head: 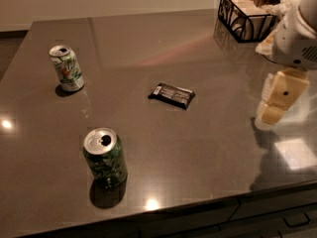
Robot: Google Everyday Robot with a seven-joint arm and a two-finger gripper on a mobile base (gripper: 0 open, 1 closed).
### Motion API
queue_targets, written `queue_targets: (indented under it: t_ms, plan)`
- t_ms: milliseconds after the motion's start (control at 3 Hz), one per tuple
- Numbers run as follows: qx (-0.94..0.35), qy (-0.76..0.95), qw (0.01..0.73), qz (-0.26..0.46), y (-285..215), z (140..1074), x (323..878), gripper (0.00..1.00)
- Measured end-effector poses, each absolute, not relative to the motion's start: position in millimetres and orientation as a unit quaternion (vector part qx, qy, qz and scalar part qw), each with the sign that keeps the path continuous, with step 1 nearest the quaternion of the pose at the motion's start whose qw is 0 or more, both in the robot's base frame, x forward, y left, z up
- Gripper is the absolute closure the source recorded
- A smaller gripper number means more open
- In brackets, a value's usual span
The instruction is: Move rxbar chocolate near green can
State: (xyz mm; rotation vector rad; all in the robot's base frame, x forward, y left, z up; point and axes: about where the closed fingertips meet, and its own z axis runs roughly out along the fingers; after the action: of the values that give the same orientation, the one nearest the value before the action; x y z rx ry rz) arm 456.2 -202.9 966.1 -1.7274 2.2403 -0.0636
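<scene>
Held gripper (276, 97) well right of the chocolate bar (172, 94), fully open; likely needed to straddle its narrow width from above.

The rxbar chocolate (172, 94) is glossy black, on a grey-brown shiny counter (208, 152). At 7 o'clock the green can (104, 157) is dark green with pale swirls and a silver top. At 10 o'clock the other can (66, 68) is white with green and red print. At 3 o'clock the jaws are cream.

No legible text on rxbar chocolate (172, 94) or green can (105, 158), gripper (272, 108) at far right
</scene>
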Motion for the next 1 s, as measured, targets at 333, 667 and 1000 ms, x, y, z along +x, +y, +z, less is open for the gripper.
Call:
queue_targets:
  t_ms: [333, 667, 1000]
  plan:
    - [-0.606, 0.782, 0.149, -0.004, -174.7, 945.3, 481.3, 0.0]
    - [-0.606, 0.782, 0.147, 0.013, -141.5, 922.3, 509.0, 0.0]
    - [-0.607, 0.781, 0.145, 0.029, -108.3, 898.0, 533.2, 0.0]
